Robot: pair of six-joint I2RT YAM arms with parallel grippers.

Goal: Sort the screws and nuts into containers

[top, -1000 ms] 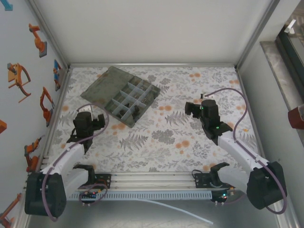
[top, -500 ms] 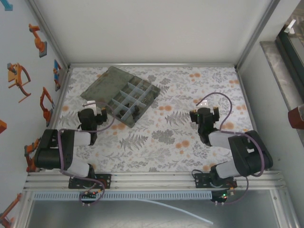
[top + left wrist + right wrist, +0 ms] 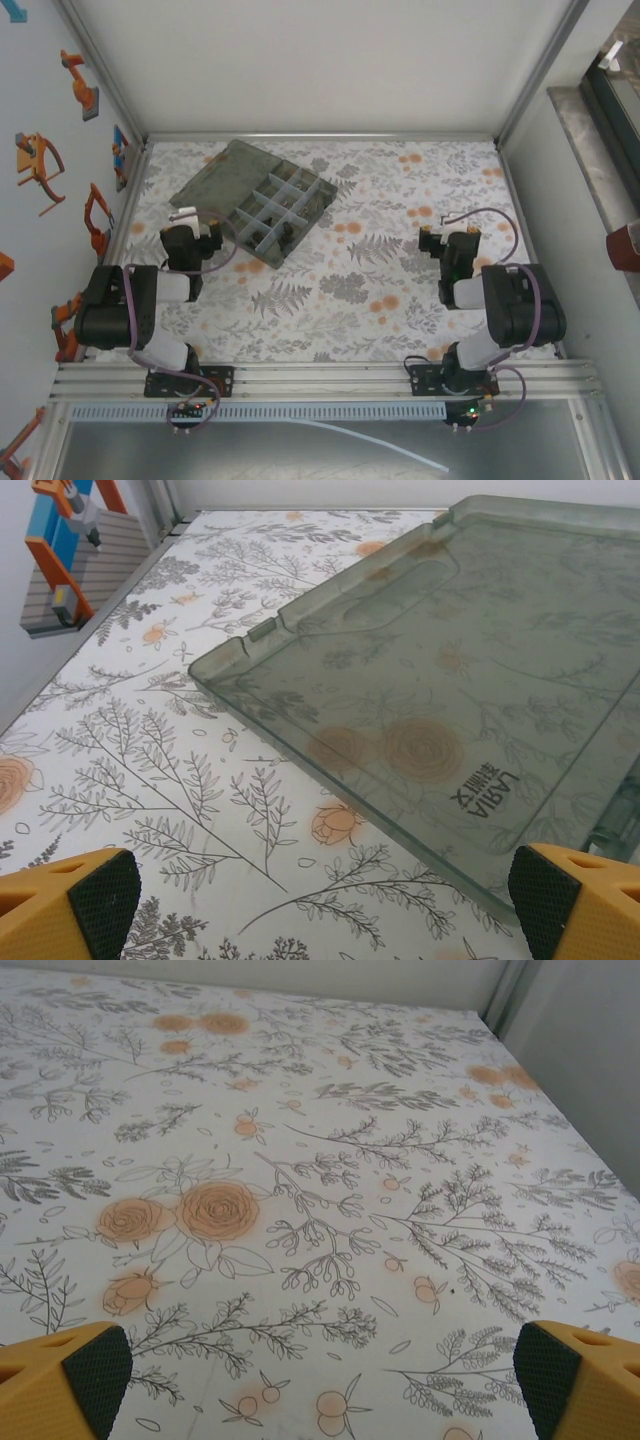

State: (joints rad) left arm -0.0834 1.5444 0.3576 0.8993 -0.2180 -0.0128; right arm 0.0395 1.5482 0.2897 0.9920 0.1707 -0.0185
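The grey translucent organiser box [image 3: 262, 205] lies at the back left of the floral table, its flat lid [image 3: 218, 178] hinged open to the left. Its square containers [image 3: 283, 214] hold small dark pieces [image 3: 287, 236], too small to tell screws from nuts. My left gripper [image 3: 190, 236] sits just in front of the lid's near-left edge, open and empty. In the left wrist view the lid [image 3: 450, 670] is ahead and to the right of the left gripper [image 3: 320, 905]. My right gripper [image 3: 450, 246] is open over bare cloth at the right, the right gripper [image 3: 320, 1385] holding nothing.
The left wall [image 3: 50, 170] carries orange and blue robot stickers, one sticker [image 3: 60, 550] showing beside the table edge. A metal rail [image 3: 320, 378] runs along the near edge. The right wall [image 3: 580, 1050] stands close to the right arm.
Both arms have swung their elbows forward. The right gripper has shifted to the right, the left gripper slightly back toward the lid. Both stay open.
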